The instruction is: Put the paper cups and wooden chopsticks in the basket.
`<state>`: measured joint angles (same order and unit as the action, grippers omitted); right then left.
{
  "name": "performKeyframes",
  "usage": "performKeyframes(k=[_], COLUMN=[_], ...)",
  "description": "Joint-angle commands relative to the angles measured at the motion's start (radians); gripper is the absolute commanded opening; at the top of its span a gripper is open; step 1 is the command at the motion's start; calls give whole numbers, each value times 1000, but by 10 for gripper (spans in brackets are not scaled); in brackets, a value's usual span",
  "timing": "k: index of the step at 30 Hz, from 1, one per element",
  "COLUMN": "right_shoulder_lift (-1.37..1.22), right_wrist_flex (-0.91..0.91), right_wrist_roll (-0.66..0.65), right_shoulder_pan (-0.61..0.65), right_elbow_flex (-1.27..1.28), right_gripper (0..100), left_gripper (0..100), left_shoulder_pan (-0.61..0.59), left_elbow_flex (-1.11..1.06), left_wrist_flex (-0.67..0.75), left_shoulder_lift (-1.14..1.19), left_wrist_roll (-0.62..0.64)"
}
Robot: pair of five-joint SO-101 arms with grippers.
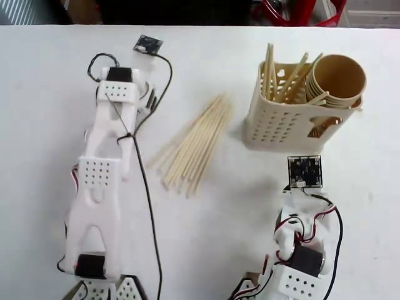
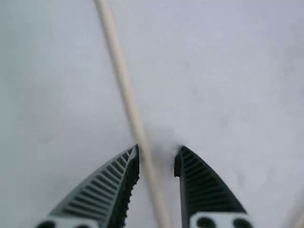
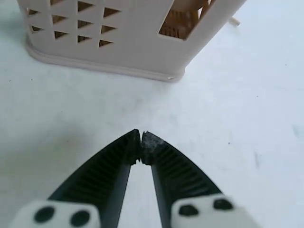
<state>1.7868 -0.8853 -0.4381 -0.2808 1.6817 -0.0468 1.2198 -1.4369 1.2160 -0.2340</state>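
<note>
A loose pile of wooden chopsticks (image 1: 190, 144) lies on the white table between the two arms. The cream perforated basket (image 1: 275, 125) stands at the back right, holding a tilted stack of paper cups (image 1: 337, 78) and several chopsticks (image 1: 278, 78). My left gripper (image 2: 156, 149) is open, low over the table, with a single chopstick (image 2: 121, 71) running between its fingers. My right gripper (image 3: 141, 133) is shut with nothing in it, and points at the basket's base (image 3: 118, 42) a short way ahead.
The left arm (image 1: 103, 169) stretches along the table's left side, its black cable (image 1: 145, 181) trailing beside the pile. The right arm (image 1: 300, 250) is folded near the front edge, just in front of the basket. Red objects lie beyond the table's far edge.
</note>
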Motion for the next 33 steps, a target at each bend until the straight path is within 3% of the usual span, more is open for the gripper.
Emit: performKeyframes(k=[1, 4, 11, 16, 21, 26, 33], right_shoulder_lift=[15, 15, 15, 15, 15, 15, 15], right_wrist_flex=[-2, -2, -2, -2, -2, -2, -2], right_wrist_roll=[-8, -8, -8, -8, -8, -8, -8], right_shoulder_pan=[7, 7, 7, 7, 7, 7, 7], right_elbow_flex=[8, 8, 8, 8, 8, 8, 8], right_gripper=[18, 18, 18, 18, 18, 18, 18], left_gripper=[104, 66, 30, 20, 20, 21, 22], left_shoulder_pan=[-5, -2, 1, -7, 2, 4, -45], left_elbow_flex=[126, 184, 222, 123, -255, -663, -1250], left_wrist_flex=[-63, -164, -339, -358, -356, -328, -21], left_shoulder_lift=[45, 70, 65, -39, -343, -723, -1036], left_wrist_roll=[35, 95, 87, 31, 12, -87, -192])
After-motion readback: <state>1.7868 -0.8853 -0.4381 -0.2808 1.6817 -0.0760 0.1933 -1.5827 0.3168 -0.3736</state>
